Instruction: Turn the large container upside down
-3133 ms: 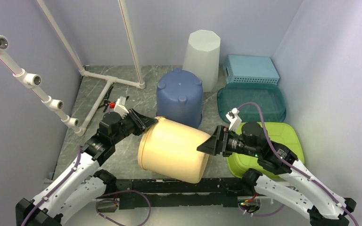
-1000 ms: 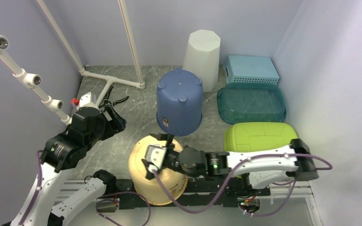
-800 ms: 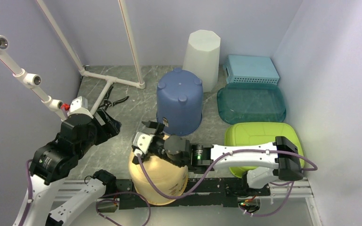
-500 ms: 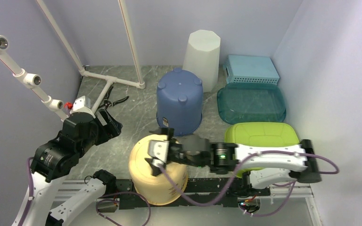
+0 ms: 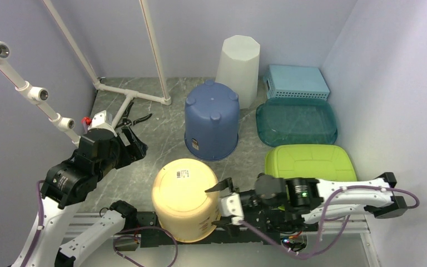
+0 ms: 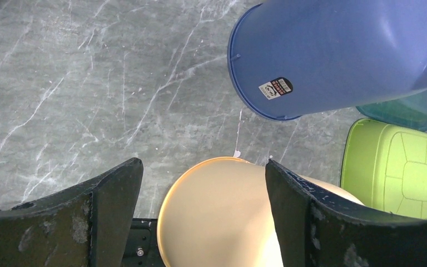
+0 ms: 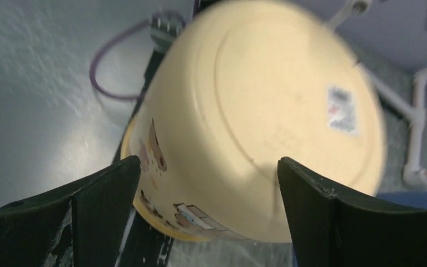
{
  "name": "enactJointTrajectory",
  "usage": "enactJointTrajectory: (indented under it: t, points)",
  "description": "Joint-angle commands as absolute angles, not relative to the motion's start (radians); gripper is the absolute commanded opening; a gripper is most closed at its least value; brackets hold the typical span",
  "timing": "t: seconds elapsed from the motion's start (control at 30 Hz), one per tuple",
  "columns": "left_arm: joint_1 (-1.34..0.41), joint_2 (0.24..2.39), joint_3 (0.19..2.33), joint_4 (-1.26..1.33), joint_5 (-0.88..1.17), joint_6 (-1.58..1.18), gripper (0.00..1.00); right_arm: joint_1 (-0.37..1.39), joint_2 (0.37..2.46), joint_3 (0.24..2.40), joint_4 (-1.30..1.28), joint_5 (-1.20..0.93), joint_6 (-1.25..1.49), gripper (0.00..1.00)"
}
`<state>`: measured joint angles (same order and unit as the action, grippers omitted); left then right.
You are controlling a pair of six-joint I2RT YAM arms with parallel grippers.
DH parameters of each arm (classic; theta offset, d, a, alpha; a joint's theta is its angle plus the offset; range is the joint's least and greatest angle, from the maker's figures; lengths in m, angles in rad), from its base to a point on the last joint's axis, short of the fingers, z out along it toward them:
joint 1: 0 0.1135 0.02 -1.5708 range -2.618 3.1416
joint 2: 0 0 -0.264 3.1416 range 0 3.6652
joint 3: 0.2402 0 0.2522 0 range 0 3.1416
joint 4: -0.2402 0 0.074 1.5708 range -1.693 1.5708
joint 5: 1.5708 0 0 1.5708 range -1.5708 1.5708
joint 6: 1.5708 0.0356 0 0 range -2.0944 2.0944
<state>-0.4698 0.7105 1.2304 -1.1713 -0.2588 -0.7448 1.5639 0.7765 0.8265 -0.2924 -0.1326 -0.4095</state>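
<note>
1. Top view: large container (image 5: 185, 196) stands at the table's near edge, partly on the mounting rail (image 5: 150, 236); my right gripper (image 5: 223, 205) gapes empty just beside it.
2. Left wrist: left gripper (image 6: 202, 167) spread, empty, well clear of it.
3. Right wrist, blurred: I'd guess a finger nudge could rock it off the rail. Long axis roughly vertical, mouth down, base up.

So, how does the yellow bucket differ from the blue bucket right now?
The yellow bucket has a flat base with a sticker on it; the blue bucket has round knobs on its base and its sticker on the side. The yellow bucket stands at the near edge, the blue bucket farther back. Both stand base up.
</note>
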Motion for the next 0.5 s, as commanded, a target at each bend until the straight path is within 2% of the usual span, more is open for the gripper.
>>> enactJointTrajectory:
  t: [0.0, 0.17, 0.27, 0.4, 0.47]
  points:
    - [-0.465, 0.712, 1.231, -1.134, -0.245, -0.740, 0.86, 1.579, 0.847, 0.753, -0.202, 0.010, -0.521, 0.97]
    - [-0.465, 0.713, 1.244, -1.147, -0.250, -0.740, 0.87, 1.574, 0.958, 0.703, 0.063, 0.227, -0.609, 1.00]
    - [-0.465, 0.703, 1.247, -1.142, -0.258, -0.743, 0.88, 1.523, 1.086, 0.751, 0.156, 0.331, -0.609, 1.00]
    - [-0.465, 0.703, 1.260, -1.150, -0.261, -0.744, 0.88, 1.432, 1.246, 0.843, 0.197, 0.351, -0.568, 1.00]
    - [-0.465, 0.700, 1.263, -1.159, -0.263, -0.746, 0.88, 1.392, 1.279, 0.856, 0.241, 0.289, -0.564, 1.00]
